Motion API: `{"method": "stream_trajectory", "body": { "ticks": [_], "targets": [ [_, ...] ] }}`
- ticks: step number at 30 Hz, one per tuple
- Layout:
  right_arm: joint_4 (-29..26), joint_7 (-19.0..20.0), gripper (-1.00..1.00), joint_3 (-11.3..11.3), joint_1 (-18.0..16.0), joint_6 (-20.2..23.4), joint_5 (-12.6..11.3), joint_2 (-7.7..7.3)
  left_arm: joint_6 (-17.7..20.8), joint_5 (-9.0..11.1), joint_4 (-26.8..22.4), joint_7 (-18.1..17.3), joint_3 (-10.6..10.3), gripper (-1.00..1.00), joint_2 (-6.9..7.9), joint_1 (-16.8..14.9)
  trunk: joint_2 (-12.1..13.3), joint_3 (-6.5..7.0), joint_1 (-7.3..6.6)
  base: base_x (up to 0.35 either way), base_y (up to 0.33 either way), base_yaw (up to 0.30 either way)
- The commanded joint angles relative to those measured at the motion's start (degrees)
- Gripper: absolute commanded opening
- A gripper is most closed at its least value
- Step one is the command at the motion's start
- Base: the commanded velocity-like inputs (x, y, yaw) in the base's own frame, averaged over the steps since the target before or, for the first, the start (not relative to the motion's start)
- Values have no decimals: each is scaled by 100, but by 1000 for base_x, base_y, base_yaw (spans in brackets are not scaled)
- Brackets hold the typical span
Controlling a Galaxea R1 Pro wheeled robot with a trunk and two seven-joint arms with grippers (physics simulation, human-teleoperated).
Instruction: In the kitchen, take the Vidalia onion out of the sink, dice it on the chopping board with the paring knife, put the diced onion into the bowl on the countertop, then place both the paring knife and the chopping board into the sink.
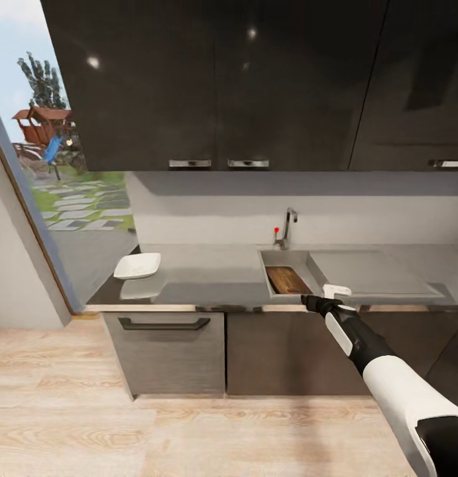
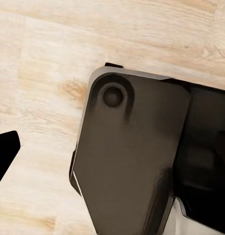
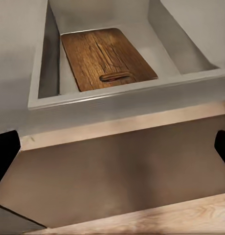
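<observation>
In the head view, the board (image 1: 287,279) lies flat inside the sink (image 1: 282,257), at the basin's front part. The tap (image 1: 288,226) stands behind the basin, with a small red knob (image 1: 276,230) beside it. The drainboard (image 1: 368,271) goes to the right of the basin. The bowl (image 1: 137,265) sits on the counter (image 1: 209,275) well to the left of the sink, near the counter's left end. The right gripper (image 1: 336,291) is above the counter's front edge, just right of the board and holding nothing.

In the left wrist view, a dark part of the robot's body (image 2: 142,156) is over the wooden floor (image 2: 39,73). Whether the left fingers are apart or together cannot be told.

In the right wrist view, the board (image 3: 106,58) rests on the sink's (image 3: 44,73) bottom with its handle slot (image 3: 115,77) toward the front wall. The two dark fingertips (image 3: 4,154) are spread wide, empty, in front of the cabinet (image 3: 117,171).
</observation>
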Motion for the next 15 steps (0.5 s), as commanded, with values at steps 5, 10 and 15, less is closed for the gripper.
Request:
{"method": "stream_trajectory", "body": {
  "ticks": [5,10,15],
  "targets": [
    [8,-53,100,48,-6,11,-60,-6,-26,8,19,8,-37,100,-6,-8,-14,32,1,-303,180,0],
    [242,-49,100,55,-6,-178,-47,-4,-26,-9,-7,8,-45,100,-4,-8,-14,77,1,-153,55,0],
    [1473,5,100,116,-6,-1266,419,136,-18,-55,-36,46,-45,100,73,-8,-14,122,1,-15,4,0]
  ]
}}
